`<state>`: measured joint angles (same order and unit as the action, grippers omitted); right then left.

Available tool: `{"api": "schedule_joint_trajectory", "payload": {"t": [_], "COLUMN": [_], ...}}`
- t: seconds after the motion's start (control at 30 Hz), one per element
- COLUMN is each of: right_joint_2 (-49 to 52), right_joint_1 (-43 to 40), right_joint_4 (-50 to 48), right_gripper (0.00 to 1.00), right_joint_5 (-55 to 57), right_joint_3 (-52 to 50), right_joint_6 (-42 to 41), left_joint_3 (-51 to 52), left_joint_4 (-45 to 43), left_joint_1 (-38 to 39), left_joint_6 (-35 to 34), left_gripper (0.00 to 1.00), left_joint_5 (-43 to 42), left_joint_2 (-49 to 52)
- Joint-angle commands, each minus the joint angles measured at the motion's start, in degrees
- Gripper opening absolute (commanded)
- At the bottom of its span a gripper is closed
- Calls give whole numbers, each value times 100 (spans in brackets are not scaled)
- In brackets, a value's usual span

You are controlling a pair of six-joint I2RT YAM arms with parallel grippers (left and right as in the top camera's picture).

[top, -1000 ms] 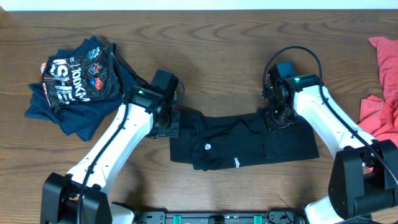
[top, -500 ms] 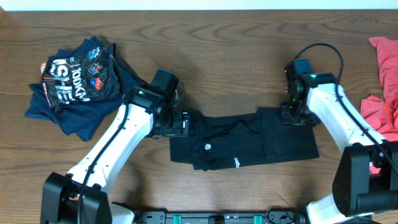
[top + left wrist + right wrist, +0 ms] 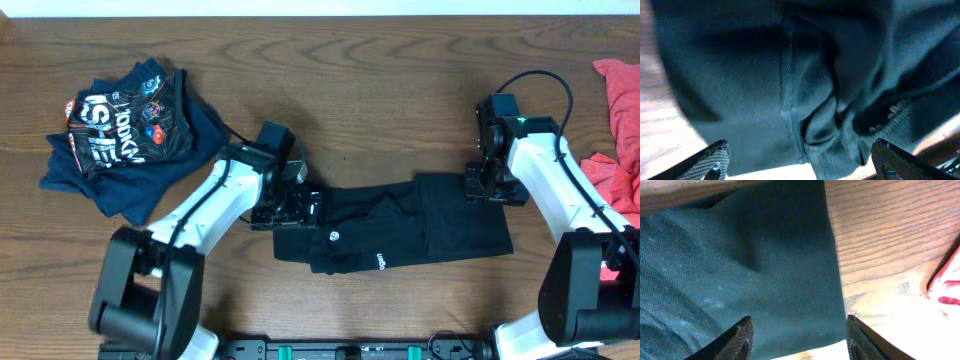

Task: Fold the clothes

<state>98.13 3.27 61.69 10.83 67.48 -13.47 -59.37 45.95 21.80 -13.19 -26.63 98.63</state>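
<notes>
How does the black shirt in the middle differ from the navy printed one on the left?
The black shirt lies flat, folded into a long strip; the navy shirt is a crumpled heap. The black shirt shows only small white marks; the navy shirt carries large lettering. Both rest on the wooden table.

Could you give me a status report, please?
Left gripper open over left end of black shirt; right gripper open at its right edge. Shirt lies in a folded strip. Navy pile and red cloth well clear.
</notes>
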Motion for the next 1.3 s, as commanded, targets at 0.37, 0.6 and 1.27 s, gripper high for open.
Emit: {"api": "schedule_joint_trajectory", "payload": {"t": [0.37, 0.6, 1.27], "right_joint_2": [-107, -107, -105], "right_joint_1": [-74, -74, -114], "right_joint_4": [24, 22, -17], "right_gripper": [57, 57, 61], "right_joint_5": [11, 11, 9], "right_joint_3": [118, 118, 118], "right_joint_6": [-109, -109, 11], "left_joint_3": [42, 39, -881], "left_joint_4": [-459, -730, 739], "left_joint_1": [-9, -9, -1342], "left_joint_6": [153, 146, 697], "left_gripper": [71, 22, 6], "left_joint_5": [-621, -621, 881], "left_joint_2": [844, 844, 2]}}
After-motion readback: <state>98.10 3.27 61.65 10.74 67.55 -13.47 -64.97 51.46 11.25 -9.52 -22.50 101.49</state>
